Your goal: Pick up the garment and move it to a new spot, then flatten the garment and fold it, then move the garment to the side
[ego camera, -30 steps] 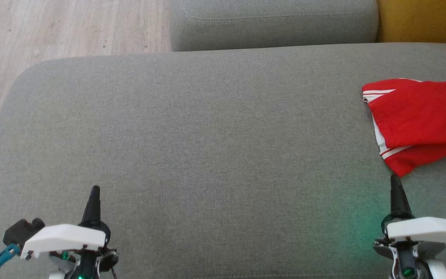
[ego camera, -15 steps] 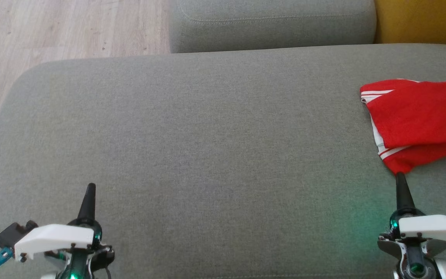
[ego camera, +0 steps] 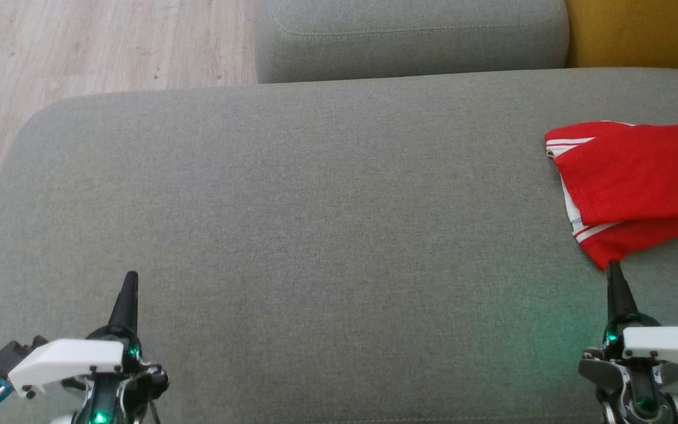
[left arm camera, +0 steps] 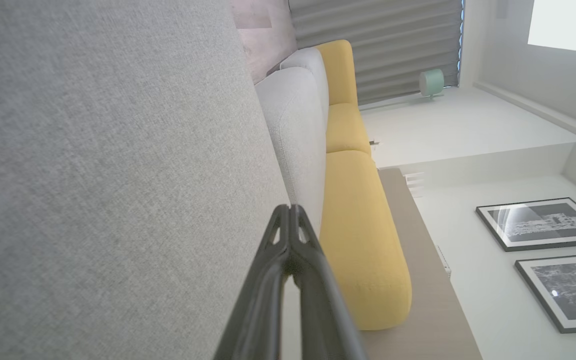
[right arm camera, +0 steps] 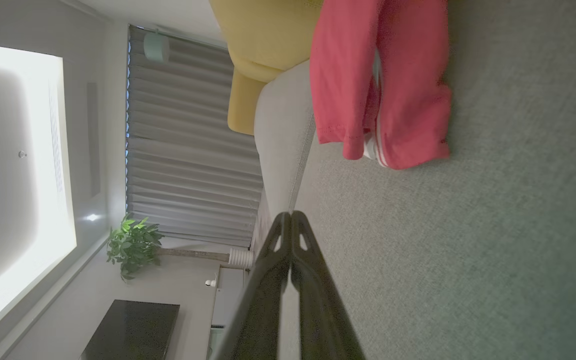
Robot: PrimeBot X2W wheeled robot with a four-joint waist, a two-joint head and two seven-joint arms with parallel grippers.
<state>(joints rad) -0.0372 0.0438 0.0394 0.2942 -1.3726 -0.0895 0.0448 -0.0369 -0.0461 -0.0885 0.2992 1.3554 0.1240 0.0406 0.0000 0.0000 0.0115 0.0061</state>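
Note:
The garment (ego camera: 633, 182) is red with white stripes, folded, and lies at the right edge of the grey sofa seat (ego camera: 315, 224); its hem also shows in the right wrist view (right arm camera: 383, 85). My right gripper (ego camera: 613, 272) is shut and empty, its tip just below the garment's near corner. In the right wrist view its shut fingers (right arm camera: 290, 220) point along the seat, short of the cloth. My left gripper (ego camera: 130, 281) is shut and empty at the lower left, over bare cushion, far from the garment. The left wrist view shows its closed tips (left arm camera: 288, 212).
A second grey cushion (ego camera: 409, 35) lies beyond the seat, with a yellow cushion (ego camera: 639, 29) at the far right. Wooden floor (ego camera: 80, 47) runs past the seat's left and far-left edge. The seat's middle is bare fabric.
The head camera has shifted slightly. Both grippers sit slightly higher in view; the left has drifted left and the right has drifted right, its tip now close to the garment's corner. The garment has not moved.

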